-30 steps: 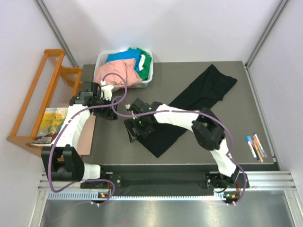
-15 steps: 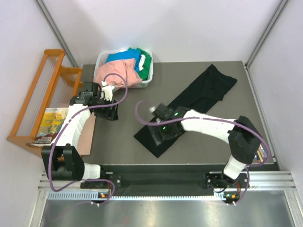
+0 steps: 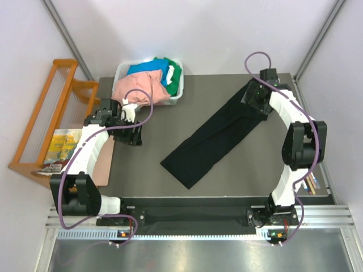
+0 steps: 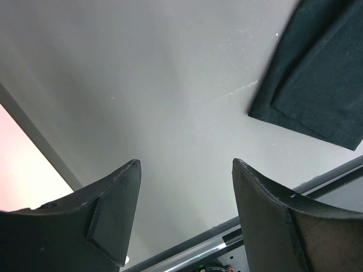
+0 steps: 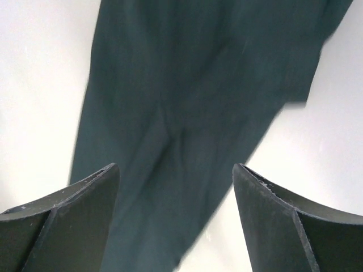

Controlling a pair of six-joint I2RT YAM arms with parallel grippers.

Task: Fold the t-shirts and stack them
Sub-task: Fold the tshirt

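Note:
A black t-shirt (image 3: 212, 136) lies as a long folded strip, running diagonally from the table's near middle to its far right. My right gripper (image 3: 253, 97) hovers open over the strip's far end. In the right wrist view the dark cloth (image 5: 193, 85) fills the space below the spread jaws (image 5: 176, 167), with nothing between them. My left gripper (image 3: 135, 136) stands open over bare table at the left. The left wrist view has a corner of the black t-shirt (image 4: 317, 73) off to the right of its jaws (image 4: 186, 164). Salmon-pink (image 3: 136, 89), blue (image 3: 148, 68) and green (image 3: 174, 72) t-shirts are piled in the bin.
The white plastic bin (image 3: 177, 96) stands at the table's far left corner. A wooden rack (image 3: 51, 107) and a magazine (image 3: 59, 150) sit off the left edge, with a brown board (image 3: 105, 164) beside them. Pens (image 3: 306, 177) lie by the near right edge.
My right arm has swung from the near left end of the black t-shirt across to its far right end. The left arm has not moved.

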